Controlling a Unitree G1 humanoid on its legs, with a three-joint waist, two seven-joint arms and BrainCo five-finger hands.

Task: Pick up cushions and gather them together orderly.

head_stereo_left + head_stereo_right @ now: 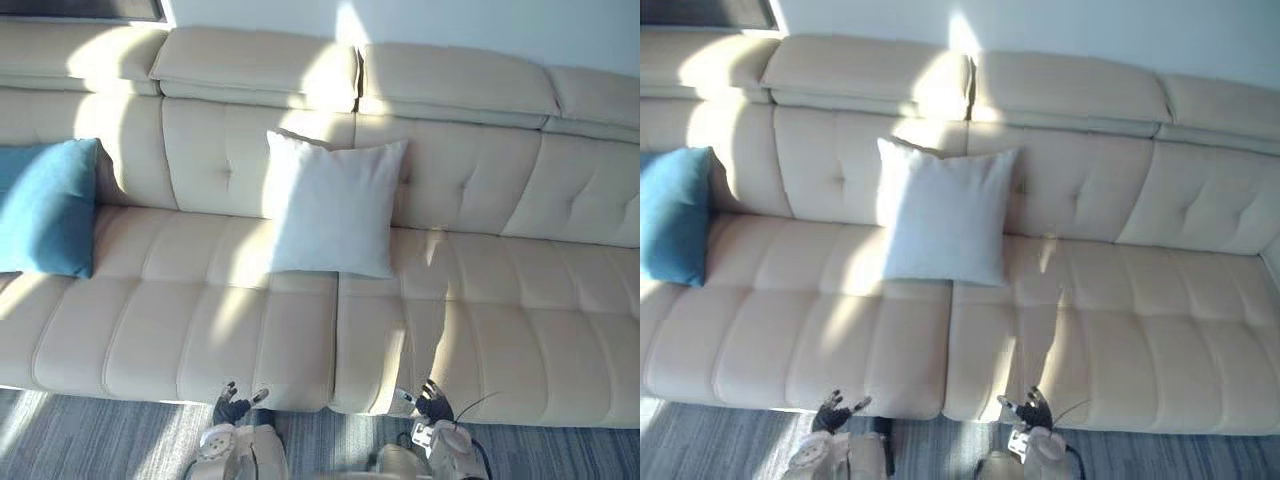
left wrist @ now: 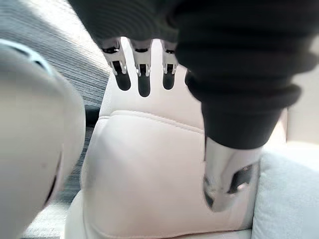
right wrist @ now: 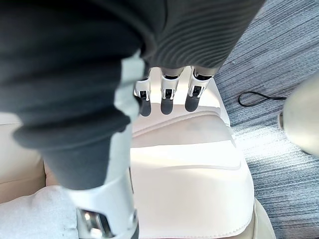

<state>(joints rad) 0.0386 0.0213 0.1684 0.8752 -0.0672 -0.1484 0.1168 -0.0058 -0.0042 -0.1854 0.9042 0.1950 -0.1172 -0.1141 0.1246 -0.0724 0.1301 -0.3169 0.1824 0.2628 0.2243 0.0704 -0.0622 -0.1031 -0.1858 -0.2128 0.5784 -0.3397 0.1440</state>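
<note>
Cream sofa (image 1: 480, 330) spans the whole view, sun patches across it.

Progress, my read: zero. Nothing is gathered and neither cushion is in hand. Two cushions visible, well apart, so the full pick-and-group job is left.

White cushion (image 1: 333, 205): square, plump, upright on the seat near the middle, leaning on the backrest, lower edge crossing the seat seam. Looks soft, so it should give under a grasp.

Blue cushion (image 1: 45, 205): far left end of the seat, also propped on the backrest, partly cut by the view's edge.

My left hand (image 1: 236, 404) and right hand (image 1: 432, 402) sit low at the sofa's front edge, fingers straight and spread, thumbs apart, both empty. Neither touches a cushion.
</note>
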